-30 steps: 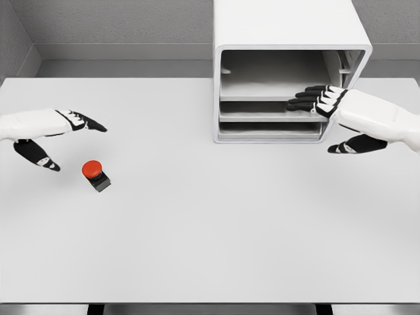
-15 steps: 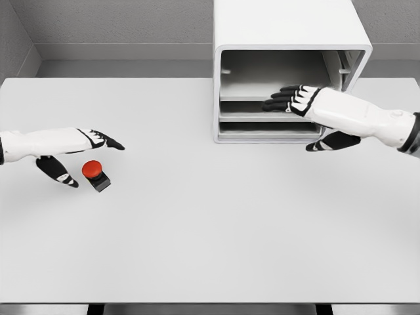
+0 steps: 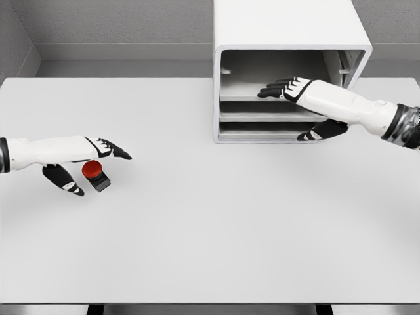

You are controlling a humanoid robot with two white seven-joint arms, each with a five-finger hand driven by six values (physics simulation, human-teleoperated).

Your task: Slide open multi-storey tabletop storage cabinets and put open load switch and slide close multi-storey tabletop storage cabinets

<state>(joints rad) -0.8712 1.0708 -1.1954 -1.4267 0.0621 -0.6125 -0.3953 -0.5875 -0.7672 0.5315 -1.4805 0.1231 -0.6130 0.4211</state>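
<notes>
A load switch [image 3: 94, 172] with a red round button on a black base sits on the white table [image 3: 210, 216] at the left. My left hand [image 3: 92, 163] hovers over it, fingers spread, thumb just left of the button, not closed on it. The white storage cabinet [image 3: 289, 39] stands at the back, its front showing shelves or drawers [image 3: 262, 118]. My right hand [image 3: 289, 98] reaches into the upper opening, black fingers flat and extended over the top shelf, thumb hanging below in front of the lower shelves.
A grey wall and ledge run behind the table. The table's front edge lies near the picture's bottom.
The left hand has come down and right until it is over the switch. The right hand has moved left and up, deeper into the cabinet's upper opening.
</notes>
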